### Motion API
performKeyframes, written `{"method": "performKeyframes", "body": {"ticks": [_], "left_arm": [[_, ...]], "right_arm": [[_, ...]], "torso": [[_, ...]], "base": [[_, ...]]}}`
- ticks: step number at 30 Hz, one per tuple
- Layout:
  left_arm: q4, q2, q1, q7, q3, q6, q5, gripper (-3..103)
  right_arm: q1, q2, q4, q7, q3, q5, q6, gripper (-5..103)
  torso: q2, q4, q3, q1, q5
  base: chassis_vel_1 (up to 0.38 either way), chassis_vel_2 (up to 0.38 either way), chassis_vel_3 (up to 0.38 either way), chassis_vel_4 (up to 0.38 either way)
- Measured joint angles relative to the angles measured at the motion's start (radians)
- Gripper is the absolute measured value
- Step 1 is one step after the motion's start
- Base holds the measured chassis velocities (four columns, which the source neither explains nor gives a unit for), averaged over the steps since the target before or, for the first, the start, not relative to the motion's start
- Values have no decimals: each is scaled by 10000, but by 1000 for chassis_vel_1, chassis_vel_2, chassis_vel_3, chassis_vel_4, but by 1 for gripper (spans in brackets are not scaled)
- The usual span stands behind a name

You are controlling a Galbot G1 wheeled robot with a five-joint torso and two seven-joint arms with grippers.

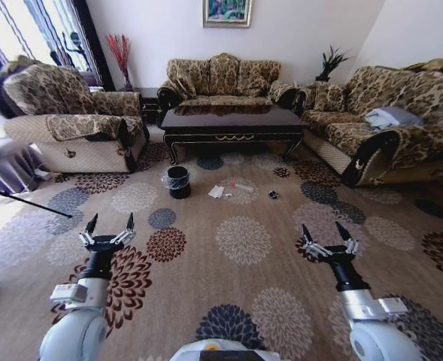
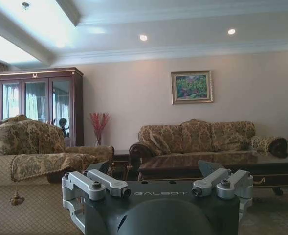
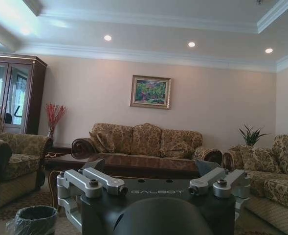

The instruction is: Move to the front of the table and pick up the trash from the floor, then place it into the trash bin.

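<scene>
Nearest the robot, both arms reach forward low over the floral carpet (image 1: 244, 286). The left gripper (image 1: 110, 223) hangs over the carpet on the robot's left, its jaws spread open and holding nothing. The right gripper (image 1: 327, 232) hangs level with it on the robot's right, jaws likewise spread and empty. In the wrist views each gripper body fills the lower part, left gripper (image 2: 153, 178) and right gripper (image 3: 151, 176), both with the fingers apart.

Farther out on the carpet, well apart from both grippers, stands the trash bin (image 1: 179, 182), upright, lined with a crinkly clear bag; it also shows low in the right wrist view (image 3: 33, 220). Just beside it toward the robot's right lies the trash (image 1: 216, 192): a folded white napkin, with a slim clear tube (image 1: 244, 186) and a few small scraps near it, and one dark scrap (image 1: 273, 195) a little farther right. All of it lies on the floor in front of the table's long front edge.

Behind the trash stands the table (image 1: 232, 122), its dark glossy tabletop reflecting the room. Beyond its far edge is a patterned sofa (image 1: 223, 79) against the wall, with an armchair (image 1: 71, 116) off the table's left end and another sofa (image 1: 379, 124) off its right end.
</scene>
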Motion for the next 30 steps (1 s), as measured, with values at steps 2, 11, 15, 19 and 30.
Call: {"method": "performKeyframes", "body": {"ticks": [2, 11, 15, 19, 30], "left_arm": [[31, -9, -30, 0, 17, 0, -6, 100], [74, 18, -91, 0, 20, 0, -63, 100], [87, 37, -93, 1, 20, 0, -69, 100], [114, 49, -94, 2, 29, 0, -70, 100], [153, 49, -98, 15, 54, -1, -52, 100]], "right_arm": [[-8, -8, 12, 0, 34, 11, 1, 100], [-33, -4, -34, -25, 56, -11, 2, 100], [-41, 7, -60, -34, 48, -32, 2, 100], [-47, 62, -95, -54, 5, -90, 3, 100], [-22, 74, -176, -69, -38, -109, 16, 100]], "torso": [[-129, 0, -79, -52, 0], [-503, 0, -300, -204, 0], [-659, 0, -398, -262, 0], [-820, 0, -491, -330, 0], [-1270, 0, -776, -497, 0]], "base": [[0, 0, 0, 0], [0, 0, 0, 0], [0, 0, 0, 0], [0, 0, 0, 0], [0, 0, 0, 0]]}}
